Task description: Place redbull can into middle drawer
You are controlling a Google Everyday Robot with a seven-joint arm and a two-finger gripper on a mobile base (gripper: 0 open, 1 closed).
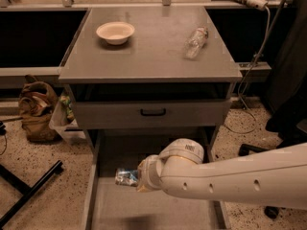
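Bulky wrist covers most of the pincer [138, 178], low over the open middle drawer [115, 206]. It's clamped on the redbull can [126, 177], which pokes out at its 9 o'clock with only the crumpled end showing. The drawer's front edge is cut off at 6 o'clock. There's bare floor toward the left wall, while the arm fills the right side.

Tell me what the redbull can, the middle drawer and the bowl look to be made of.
The redbull can, held in the gripper over the middle drawer: thin metal, likely aluminium; shiny silver-blue with crumpled glints. That drawer: apparently sheet metal, matte grey, flat base with low folded walls. The bowl on the cabinet top: pale and dull; ceramic or plastic, cannot tell.
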